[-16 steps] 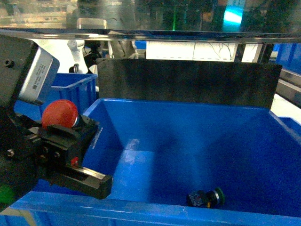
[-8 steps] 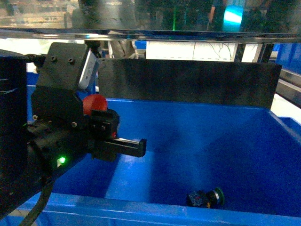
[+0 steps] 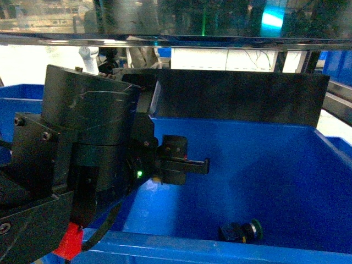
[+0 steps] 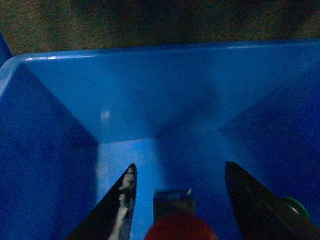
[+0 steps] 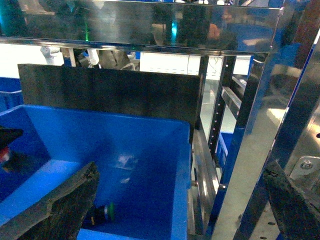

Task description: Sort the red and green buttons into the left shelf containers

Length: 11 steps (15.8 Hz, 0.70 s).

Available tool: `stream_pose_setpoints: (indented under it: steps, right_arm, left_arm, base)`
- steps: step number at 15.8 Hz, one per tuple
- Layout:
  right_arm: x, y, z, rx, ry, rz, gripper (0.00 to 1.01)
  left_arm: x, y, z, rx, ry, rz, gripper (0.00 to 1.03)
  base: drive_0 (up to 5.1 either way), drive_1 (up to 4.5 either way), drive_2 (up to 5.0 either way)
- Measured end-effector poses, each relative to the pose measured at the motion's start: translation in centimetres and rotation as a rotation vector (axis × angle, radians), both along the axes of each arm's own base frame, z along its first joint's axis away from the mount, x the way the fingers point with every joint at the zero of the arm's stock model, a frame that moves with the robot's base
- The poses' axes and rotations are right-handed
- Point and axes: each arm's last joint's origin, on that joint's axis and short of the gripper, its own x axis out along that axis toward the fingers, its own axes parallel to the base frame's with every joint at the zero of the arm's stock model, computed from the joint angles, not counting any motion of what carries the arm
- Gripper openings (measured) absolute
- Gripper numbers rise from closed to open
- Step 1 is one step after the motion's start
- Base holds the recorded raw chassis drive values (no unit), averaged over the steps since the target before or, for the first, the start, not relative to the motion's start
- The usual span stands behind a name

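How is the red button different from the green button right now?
The red button sits up between the left end effector's fingers above the blue bin, while the green button lies tipped on its side on the bin floor, with nothing holding it. The red cap looks wider than the green cap. Both are inside the same blue bin's walls.

A flat dark grey rectangular panel (image 3: 220, 96) stands upright across the back, under a shiny reflective metal shelf edge (image 3: 176, 39). To the right, slotted silver metal rack uprights (image 5: 227, 115) rise (glare on them hides detail), with white cabling (image 3: 247, 58) visible behind the panel.
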Motion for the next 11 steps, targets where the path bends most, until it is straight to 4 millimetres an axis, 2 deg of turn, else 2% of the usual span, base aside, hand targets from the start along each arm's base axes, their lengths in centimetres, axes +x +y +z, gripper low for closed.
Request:
stream_pose_setpoints:
  steps: [4, 6, 9, 11]
  right_arm:
    - [0.0, 0.0, 0.0, 0.0, 0.0, 0.0, 0.98]
    - [0.0, 0.0, 0.0, 0.0, 0.0, 0.0, 0.98]
    - [0.0, 0.0, 0.0, 0.0, 0.0, 0.0, 0.98]
    - [0.0, 0.0, 0.0, 0.0, 0.0, 0.0, 0.98]
  left_arm:
    - [0.4, -0.1, 0.0, -0.042, -0.006, 0.031, 0.97]
    - [-0.5, 0.4, 0.2, -0.042, -0.011, 0.047, 0.98]
    - [-2.6, 2.2, 2.1, -0.068, -0.075, 0.096, 0.98]
    - [-4.9, 3.6, 3.1, -0.065, -0.096, 0.114, 0.98]
  base:
    - [0.0, 0.0, 0.0]
    - [0.0, 0.0, 0.0]
    - [0.0, 0.0, 0.0]
    - [0.0, 0.0, 0.0]
